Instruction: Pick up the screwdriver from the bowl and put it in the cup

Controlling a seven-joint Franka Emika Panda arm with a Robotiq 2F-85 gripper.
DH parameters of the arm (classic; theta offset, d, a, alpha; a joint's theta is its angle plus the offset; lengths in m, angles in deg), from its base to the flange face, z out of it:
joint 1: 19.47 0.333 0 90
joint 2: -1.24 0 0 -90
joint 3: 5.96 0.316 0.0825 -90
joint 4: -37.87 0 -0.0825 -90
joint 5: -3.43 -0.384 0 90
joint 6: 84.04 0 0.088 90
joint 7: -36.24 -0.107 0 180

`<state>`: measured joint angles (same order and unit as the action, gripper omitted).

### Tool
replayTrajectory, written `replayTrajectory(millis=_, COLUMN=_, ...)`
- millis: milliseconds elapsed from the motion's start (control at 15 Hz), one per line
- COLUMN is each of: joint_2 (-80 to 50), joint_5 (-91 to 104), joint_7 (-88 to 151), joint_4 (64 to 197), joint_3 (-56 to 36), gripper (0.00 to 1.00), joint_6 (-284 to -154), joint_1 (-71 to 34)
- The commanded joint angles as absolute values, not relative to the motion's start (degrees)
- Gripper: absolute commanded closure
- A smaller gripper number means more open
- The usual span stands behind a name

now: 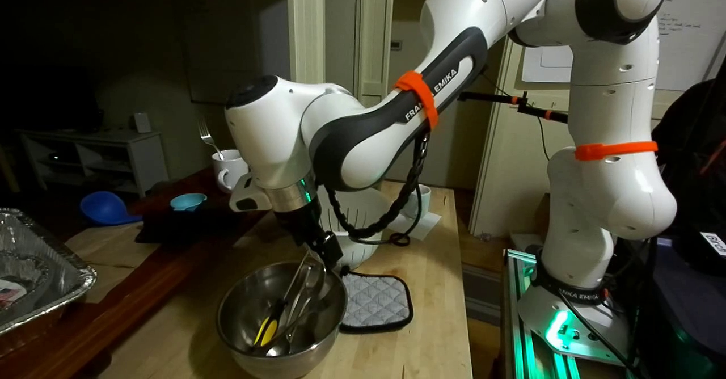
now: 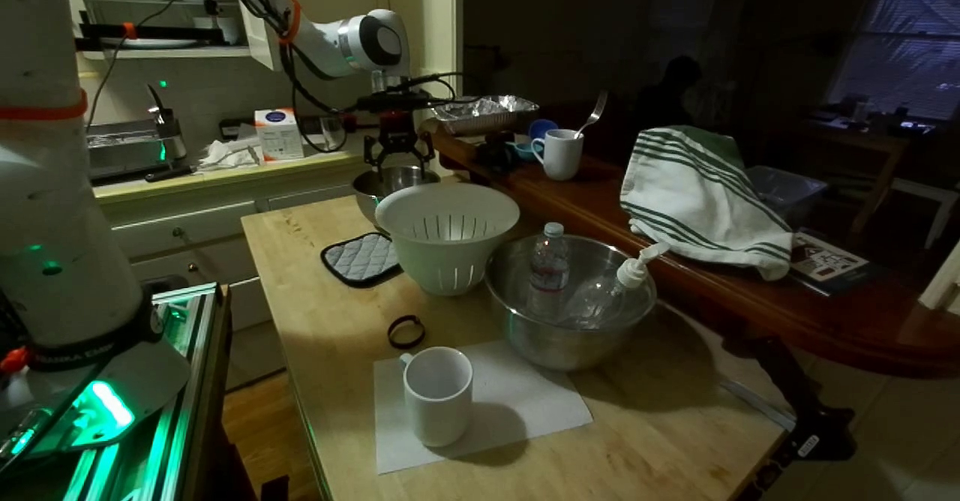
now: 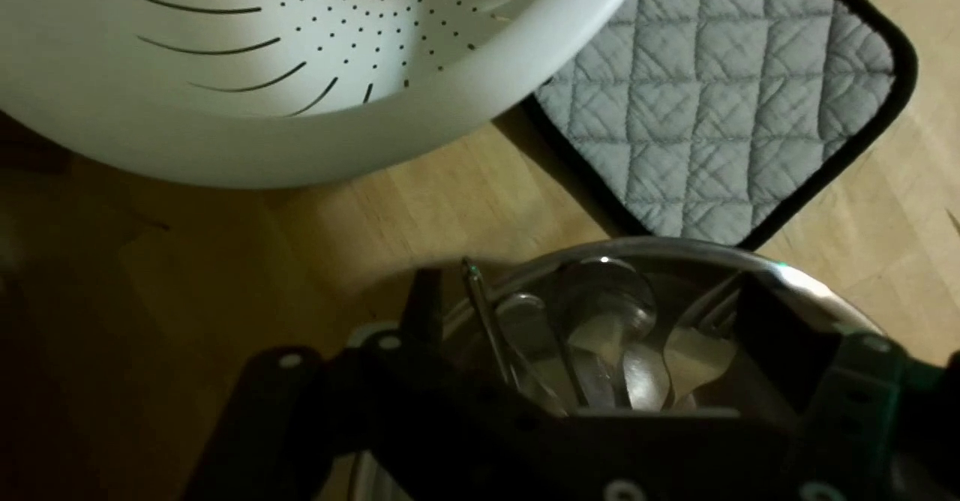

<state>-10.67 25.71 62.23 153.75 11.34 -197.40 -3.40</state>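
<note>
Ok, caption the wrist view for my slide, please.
Open jaws at a steel bowl holding metal utensils, with a white colander and gray quilted pot holder nearby.

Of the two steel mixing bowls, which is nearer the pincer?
The cutlery bowl beside the quilted potholder: the pincer is at its rim. The other steel bowl, holding a plastic bottle and pump dispenser, stands past the colander.

We look into a home kitchen: pale drawers run beneath a counter, a white colander, quilted pot holder and steel bowl of cutlery share a wooden table, and a striped towel lies on a ledge.
</note>
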Motion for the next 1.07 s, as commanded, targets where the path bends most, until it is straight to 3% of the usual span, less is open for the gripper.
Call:
replayTrajectory(millis=0, joint_2=-13.98, joint_5=29.54, joint_7=65.20, joint_4=150.84, joint_3=10.61, gripper=0.07, joint_6=-196.47, joint_1=-3.05)
replayTrajectory(millis=67, joint_2=-14.29, joint_5=30.26, joint_7=65.80, joint_4=150.57, joint_3=10.38, gripper=0.18, joint_6=-196.61, joint_1=-3.21)
replayTrajectory(millis=333, joint_2=-16.89, joint_5=31.84, joint_7=67.66, joint_4=148.05, joint_3=9.88, gripper=0.43, joint_6=-196.15, joint_1=-3.04)
replayTrajectory(millis=400, joint_2=-17.49, joint_5=32.14, joint_7=67.92, joint_4=147.36, joint_3=9.90, gripper=0.53, joint_6=-195.88, joint_1=-2.83)
replayTrajectory(millis=533, joint_2=-18.41, joint_5=32.63, joint_7=68.35, joint_4=146.25, joint_3=9.95, gripper=0.56, joint_6=-195.40, joint_1=-2.52)
replayTrajectory(millis=733, joint_2=-19.36, joint_5=32.48, joint_7=69.15, joint_4=145.06, joint_3=10.14, gripper=0.92, joint_6=-194.37, joint_1=-2.10)
replayTrajectory(millis=800, joint_2=-19.45, joint_5=32.57, joint_7=69.10, joint_4=144.80, joint_3=10.17, gripper=0.99, joint_6=-193.96, joint_1=-1.85)
replayTrajectory(millis=1000, joint_2=-17.94, joint_5=32.85, joint_7=67.63, joint_4=145.15, joint_3=10.65, gripper=0.98, joint_6=-191.12, joint_1=-0.63)
